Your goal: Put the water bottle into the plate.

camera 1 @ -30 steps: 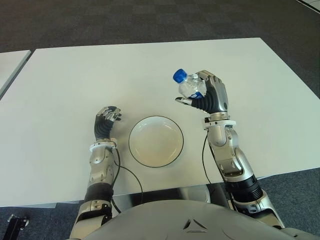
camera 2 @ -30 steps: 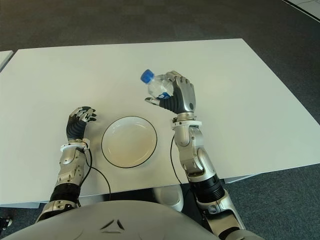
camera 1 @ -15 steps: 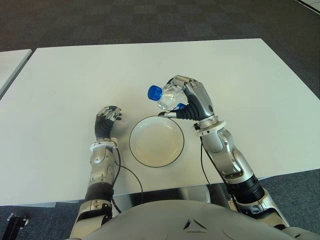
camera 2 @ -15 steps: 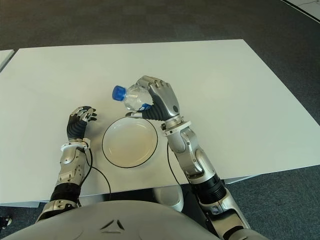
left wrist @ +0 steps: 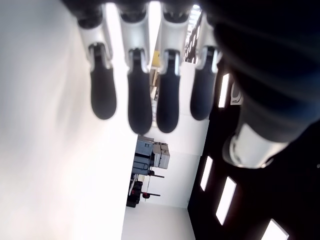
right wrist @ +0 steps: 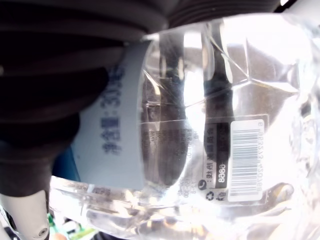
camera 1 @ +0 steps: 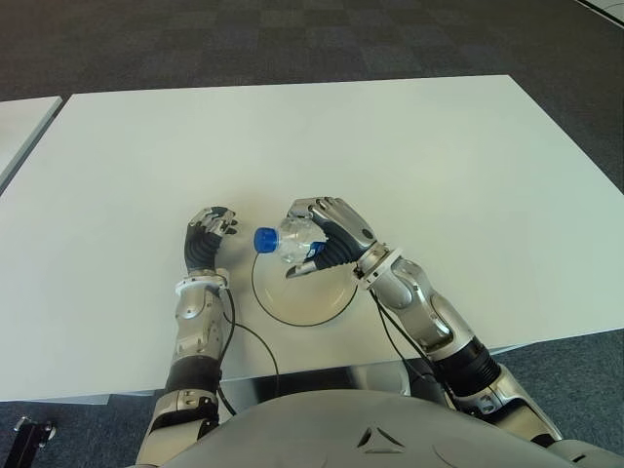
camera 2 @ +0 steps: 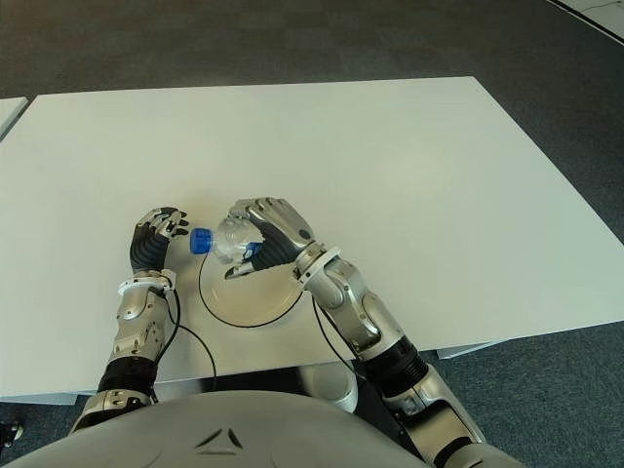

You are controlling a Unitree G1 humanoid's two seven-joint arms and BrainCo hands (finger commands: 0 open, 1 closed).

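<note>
**Bottle held sideways over plate's far-left rim**

Bottle position: the water bottle (camera 1: 292, 241) lies roughly horizontal in the right hand (camera 1: 331, 235), blue cap (camera 1: 265, 240) pointing toward nine o'clock. Its clear body hangs over the ten o'clock edge of the plate (camera 1: 322, 304); the cap projects past the rim toward the left hand. Whether the bottle touches the plate cannot be settled from the head cameras.

Right hand: fingers are wrapped over the top of the bottle body, thumb beneath, a closed grasp on it. The right wrist view confirms this, showing the transparent wall and its label with barcode (right wrist: 246, 160) pressed close against the dark palm.

Plate: white, dark-rimmed, round, sitting on the white table (camera 1: 468, 156) toward its six o'clock edge, directly ahead of the robot's torso. The right forearm crosses in from four o'clock and covers the plate's three o'clock side.

Left hand (camera 1: 209, 234): shows at nine o'clock of the plate, just beside the cap but apart from it. Its fingers (left wrist: 139, 95) are loosely curled side by side and hold nothing.
</note>
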